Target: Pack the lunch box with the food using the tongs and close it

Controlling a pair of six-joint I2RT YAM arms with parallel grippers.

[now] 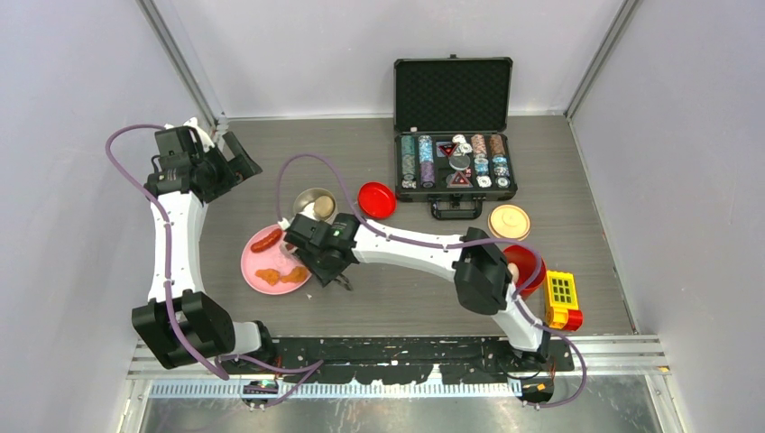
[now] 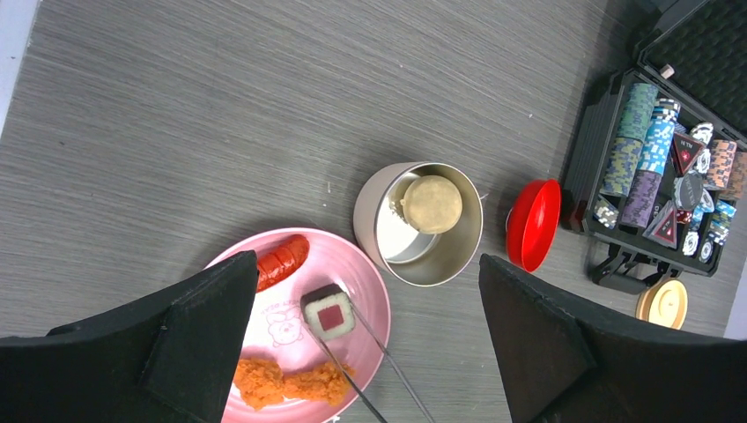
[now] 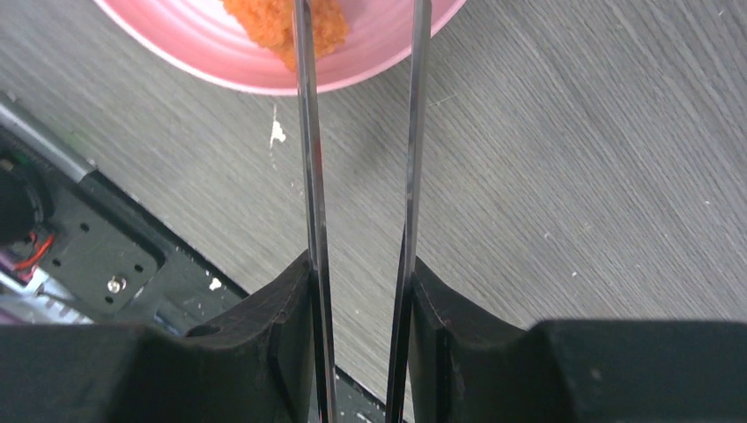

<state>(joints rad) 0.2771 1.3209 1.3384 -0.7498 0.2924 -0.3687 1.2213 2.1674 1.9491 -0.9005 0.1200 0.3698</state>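
Note:
My right gripper [image 3: 361,264] is shut on the tongs [image 3: 310,132], one slim arm against each finger. In the left wrist view the tongs [image 2: 403,379] reach onto the pink plate [image 2: 366,286], their tips on either side of the white cube with a red centre [image 2: 329,313]. A red sausage [image 2: 282,260] and orange nuggets [image 2: 291,383] also lie on the plate. The steel bowl [image 2: 370,220] holds a pale lump [image 2: 432,203]. The red canister [image 1: 521,257] stands partly hidden behind the right arm. My left gripper [image 2: 366,264] hangs open, high above the table, back-left of the plate.
The red lid [image 1: 376,199] lies right of the bowl, and the beige disc lid [image 1: 509,221] is near the open black case of poker chips [image 1: 456,162]. A yellow and red block toy [image 1: 561,300] sits at the front right.

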